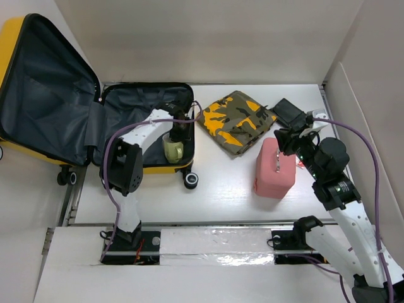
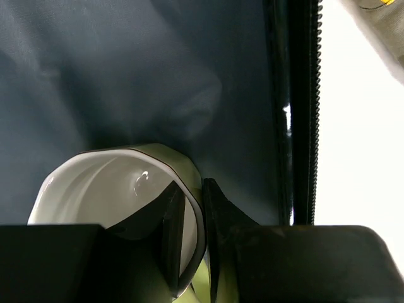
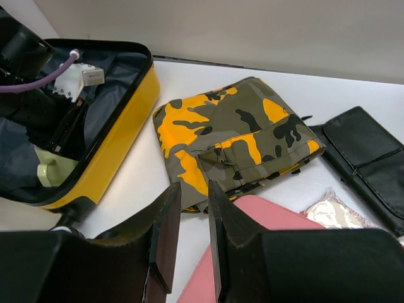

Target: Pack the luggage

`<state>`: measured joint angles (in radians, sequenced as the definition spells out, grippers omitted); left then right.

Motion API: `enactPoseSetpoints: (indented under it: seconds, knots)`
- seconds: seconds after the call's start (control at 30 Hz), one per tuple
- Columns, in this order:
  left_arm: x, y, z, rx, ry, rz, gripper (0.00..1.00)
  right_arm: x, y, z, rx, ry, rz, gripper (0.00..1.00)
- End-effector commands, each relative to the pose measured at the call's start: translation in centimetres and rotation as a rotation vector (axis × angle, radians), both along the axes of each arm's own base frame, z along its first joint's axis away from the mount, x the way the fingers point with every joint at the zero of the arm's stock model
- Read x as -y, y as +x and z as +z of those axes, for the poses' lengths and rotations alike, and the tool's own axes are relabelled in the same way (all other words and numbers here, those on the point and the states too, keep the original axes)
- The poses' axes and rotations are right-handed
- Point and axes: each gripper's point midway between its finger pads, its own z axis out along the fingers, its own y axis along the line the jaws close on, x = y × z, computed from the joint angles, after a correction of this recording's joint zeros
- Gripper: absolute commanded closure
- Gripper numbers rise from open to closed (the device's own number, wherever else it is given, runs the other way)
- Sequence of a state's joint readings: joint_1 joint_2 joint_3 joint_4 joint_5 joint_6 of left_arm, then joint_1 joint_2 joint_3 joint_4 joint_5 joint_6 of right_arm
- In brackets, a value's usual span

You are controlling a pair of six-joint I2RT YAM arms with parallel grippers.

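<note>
The yellow luggage [image 1: 12, 38] lies open at the back left, its dark lining showing; its yellow wall also shows in the right wrist view [image 3: 120, 126]. My left gripper [image 1: 178, 134] is inside the lower half, shut on the rim of a pale green mug [image 1: 172, 150]. In the left wrist view one finger is inside the white bowl of the mug [image 2: 95, 183] and one outside, with the gripper [image 2: 192, 208] pinching the wall. My right gripper [image 1: 285, 140] hovers over the pink case [image 1: 274, 170], with its jaws nearly together and nothing between them [image 3: 194, 196].
A camouflage pouch [image 1: 237, 120] lies mid-table, between the luggage and the pink case [image 3: 252, 221]. A black wallet [image 1: 289, 112] lies at the back right, with a crinkly packet [image 3: 334, 211] beside it. Walls close in the table at back and right.
</note>
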<state>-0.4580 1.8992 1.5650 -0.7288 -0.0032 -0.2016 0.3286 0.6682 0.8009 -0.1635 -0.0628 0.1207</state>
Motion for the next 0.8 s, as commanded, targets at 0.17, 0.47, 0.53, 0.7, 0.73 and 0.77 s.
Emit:
enactPoseSetpoints:
  seconds: [0.17,0.47,0.53,0.7,0.73,0.77]
  knots:
    - [-0.1,3.5,1.4,0.117,-0.030,0.053,0.48,-0.4,0.2,0.2,0.032,-0.001,0.012,0.61]
    - [-0.6,7.1,7.9,0.339,-0.122,0.147,0.27,-0.6,0.4,-0.3,0.023,-0.008,0.012,0.57]
    - [-0.8,7.4,10.1,0.394,-0.136,0.163,0.27,-0.6,0.5,-0.3,0.023,-0.008,0.009,0.63]
    - [-0.6,7.0,16.6,0.538,-0.241,0.173,0.32,0.1,0.7,-0.7,0.008,-0.012,-0.032,0.97]
    - [-0.4,7.1,17.5,0.568,-0.268,0.170,0.32,0.3,0.7,-1.0,-0.007,-0.016,-0.046,1.00]
    - [0.3,6.2,18.2,0.579,-0.290,0.150,0.33,1.0,1.0,-1.2,-0.021,-0.017,-0.098,1.00]
